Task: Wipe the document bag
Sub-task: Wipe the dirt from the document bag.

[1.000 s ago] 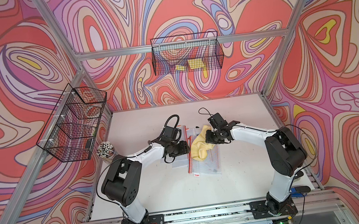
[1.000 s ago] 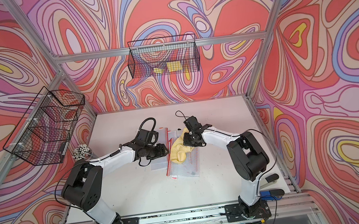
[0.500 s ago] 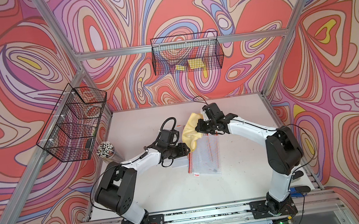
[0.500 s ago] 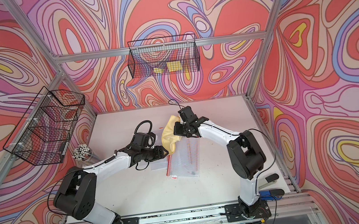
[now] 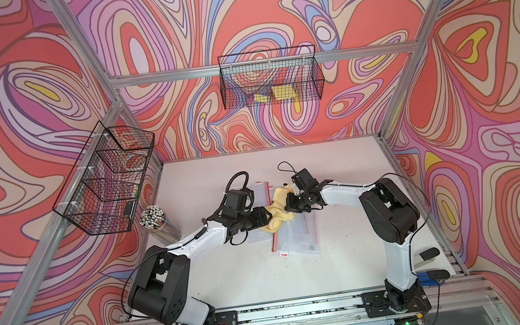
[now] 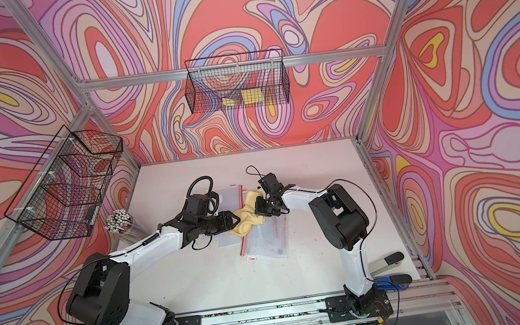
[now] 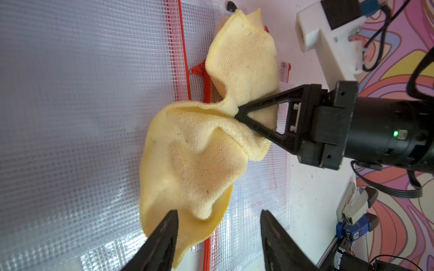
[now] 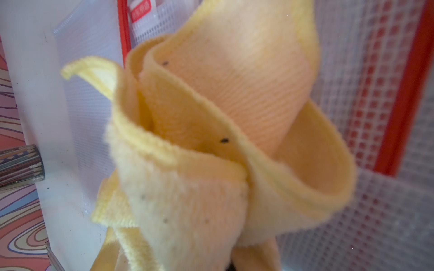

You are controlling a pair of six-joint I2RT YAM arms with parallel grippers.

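Right hand (image 5: pixel 291 205) is clamped tight on the yellow cloth (image 5: pixel 277 208). The left wrist view shows it plainly: the two black fingertips (image 7: pixel 242 110) are pressed together, with a pinch of towelling bunched between them. The rest of the cloth (image 7: pixel 199 152) spills out in loose folds onto the document bag (image 5: pixel 298 238).

That bag lies flat on the white table (image 5: pixel 337 167), clear mesh with a red zip edge. The cloth covers its far end, and the near end with the small red label is bare.

A second mesh bag (image 5: pixel 257 190) lies just beside the document bag, partly under the left arm. The two red zips run side by side, and the cloth drapes across both of them.

Left hand (image 7: pixel 218 215) hovers at the cloth's free edge with its fingers apart. That edge sits at one finger (image 7: pixel 164 234), and nothing is pinched.

In both top views the two hands face each other over the document bag, with the cloth (image 6: pixel 251 215) bridging them. The right wrist view is about half yellow folds (image 8: pixel 211 117), flecked with dark specks.

A cup of pencils (image 5: pixel 154 217) stands well apart from the document bag, beyond the left arm.
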